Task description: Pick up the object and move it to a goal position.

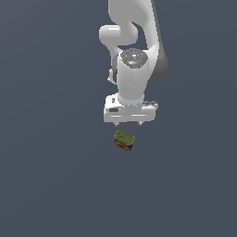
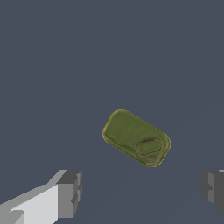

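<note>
I'm seeing pincer (image 1: 129, 124) hanging released, fingers (image 2: 68, 194) spread wide, gripping nothing. Object (image 1: 124, 140) lying on surface (image 1: 51, 185), just beneath pincer, toward its 6 o'clock, apart.

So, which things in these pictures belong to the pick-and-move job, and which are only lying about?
Belongs to the job:
- the object, small, olive-green top, lying free on the surface
- the gripper, above it, fingers spread wide, holding nothing

Only lying about:
- nothing else; just the bare grey surface. No goal marker is visible.
</note>
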`<state>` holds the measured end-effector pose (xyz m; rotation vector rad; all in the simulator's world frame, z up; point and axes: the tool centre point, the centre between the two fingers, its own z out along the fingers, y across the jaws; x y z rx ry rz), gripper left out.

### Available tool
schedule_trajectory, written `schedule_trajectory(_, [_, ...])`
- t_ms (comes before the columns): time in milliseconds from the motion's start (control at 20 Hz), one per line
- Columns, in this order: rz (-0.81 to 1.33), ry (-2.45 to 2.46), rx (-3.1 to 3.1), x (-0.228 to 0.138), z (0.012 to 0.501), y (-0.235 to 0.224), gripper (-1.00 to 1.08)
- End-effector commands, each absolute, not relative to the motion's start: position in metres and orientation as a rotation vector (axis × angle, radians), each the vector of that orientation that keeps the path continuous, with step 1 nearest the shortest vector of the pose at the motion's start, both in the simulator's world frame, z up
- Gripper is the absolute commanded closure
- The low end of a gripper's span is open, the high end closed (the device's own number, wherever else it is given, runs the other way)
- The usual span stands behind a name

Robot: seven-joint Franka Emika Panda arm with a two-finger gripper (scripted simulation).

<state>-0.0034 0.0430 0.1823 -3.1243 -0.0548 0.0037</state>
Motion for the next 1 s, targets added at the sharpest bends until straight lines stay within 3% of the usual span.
schedule_trajectory(0, [0.004,-0.066,-3.125,-0.003,0.182,0.042,-0.92])
schedule_trajectory(950, [0.004,-0.596,-3.08,0.0,0.157,0.037,-0.92])
